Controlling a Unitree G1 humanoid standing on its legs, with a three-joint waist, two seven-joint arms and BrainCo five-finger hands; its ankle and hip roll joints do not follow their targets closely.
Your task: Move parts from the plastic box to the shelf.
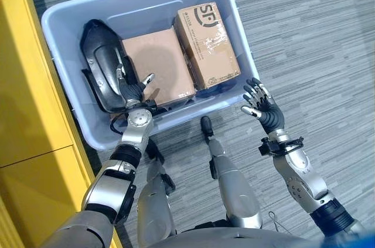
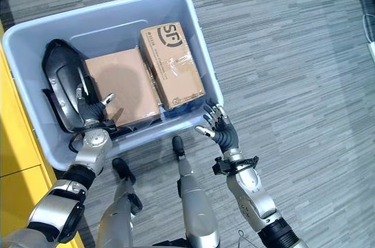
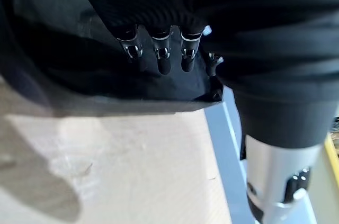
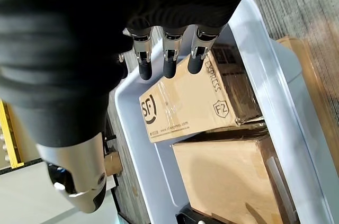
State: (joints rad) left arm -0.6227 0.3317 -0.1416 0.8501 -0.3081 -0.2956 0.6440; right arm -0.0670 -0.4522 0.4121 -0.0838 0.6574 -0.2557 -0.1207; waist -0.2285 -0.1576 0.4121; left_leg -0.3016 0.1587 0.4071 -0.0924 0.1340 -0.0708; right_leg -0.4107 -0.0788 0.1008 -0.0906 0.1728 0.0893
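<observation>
The pale blue plastic box (image 1: 187,113) stands on the floor and holds a black curved part (image 1: 99,63) along its left side, a plain carton (image 1: 158,60) in the middle and a printed, taped carton (image 1: 208,43) on the right. My left hand (image 1: 132,91) is inside the box at its near left. Its straight fingers (image 3: 161,57) rest against the black part and its thumb points over the plain carton. My right hand (image 1: 266,110) hovers open outside the box's near right corner, palm toward the wall, holding nothing. Its fingers (image 4: 169,54) point at the printed carton (image 4: 196,97).
The yellow shelf unit (image 1: 29,113) stands close along the left of the box. Grey striped carpet (image 1: 316,37) lies open to the right and beyond the box.
</observation>
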